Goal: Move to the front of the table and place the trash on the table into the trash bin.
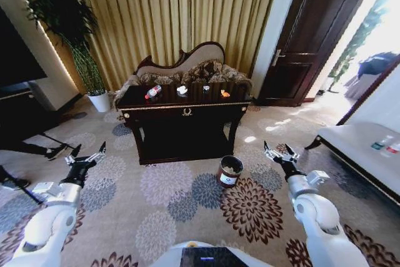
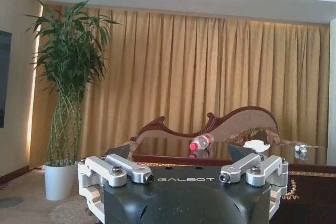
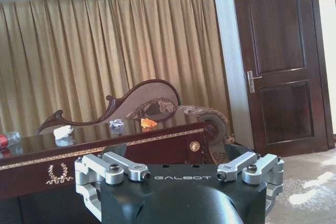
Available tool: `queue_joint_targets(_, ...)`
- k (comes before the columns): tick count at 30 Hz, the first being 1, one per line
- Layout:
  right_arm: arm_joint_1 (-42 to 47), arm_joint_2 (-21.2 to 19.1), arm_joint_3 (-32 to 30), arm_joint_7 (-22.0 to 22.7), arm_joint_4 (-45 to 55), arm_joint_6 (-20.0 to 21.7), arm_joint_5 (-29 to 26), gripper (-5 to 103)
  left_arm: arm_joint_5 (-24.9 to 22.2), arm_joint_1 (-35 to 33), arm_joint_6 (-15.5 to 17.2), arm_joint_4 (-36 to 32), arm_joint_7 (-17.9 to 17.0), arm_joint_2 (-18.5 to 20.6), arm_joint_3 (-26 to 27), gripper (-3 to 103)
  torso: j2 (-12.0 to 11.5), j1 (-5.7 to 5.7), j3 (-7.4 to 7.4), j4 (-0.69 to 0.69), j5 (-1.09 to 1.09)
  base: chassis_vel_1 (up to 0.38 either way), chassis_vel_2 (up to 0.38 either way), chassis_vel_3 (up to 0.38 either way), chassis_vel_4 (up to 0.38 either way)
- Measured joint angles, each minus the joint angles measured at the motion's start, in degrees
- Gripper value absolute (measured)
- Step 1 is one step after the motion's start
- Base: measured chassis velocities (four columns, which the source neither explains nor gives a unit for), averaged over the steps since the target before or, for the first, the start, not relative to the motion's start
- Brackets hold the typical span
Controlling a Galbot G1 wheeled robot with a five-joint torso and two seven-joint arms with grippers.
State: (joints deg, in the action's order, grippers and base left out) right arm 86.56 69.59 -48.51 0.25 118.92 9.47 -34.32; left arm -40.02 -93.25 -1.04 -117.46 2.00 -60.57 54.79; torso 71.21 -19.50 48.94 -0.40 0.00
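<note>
The dark brown table (image 1: 187, 115) with gold trim stands ahead of me across the carpet. On its top lie a clear bottle with a red cap (image 1: 152, 92), crumpled white paper (image 1: 182, 90), a small pale wrapper (image 1: 205, 89) and an orange wrapper (image 1: 225, 94). The round brown trash bin (image 1: 230, 171) sits on the floor by the table's front right leg. My left gripper (image 1: 87, 154) and right gripper (image 1: 280, 152) hover low on either side, both open and empty, well short of the table. The left wrist view shows the bottle (image 2: 201, 142); the right wrist view shows the orange wrapper (image 3: 148, 123).
A carved sofa (image 1: 187, 67) stands behind the table, against gold curtains. A tall plant in a white pot (image 1: 100, 100) is at the left, a dark door (image 1: 312, 42) at the right. A pale bench (image 1: 359, 154) lies far right. Floral carpet stretches between me and the table.
</note>
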Motion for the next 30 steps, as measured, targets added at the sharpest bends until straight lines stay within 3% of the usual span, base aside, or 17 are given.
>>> queue_joint_targets(30, 0.20, 0.69, 1.00, -0.93, -0.26, -0.09, -0.12, 100, -0.09, 0.18, -0.04, 0.16, 0.27, -0.15, -0.03, 100, -0.01, 0.00, 0.01, 0.01, 0.02, -0.173, 0.176, 0.171, -0.173)
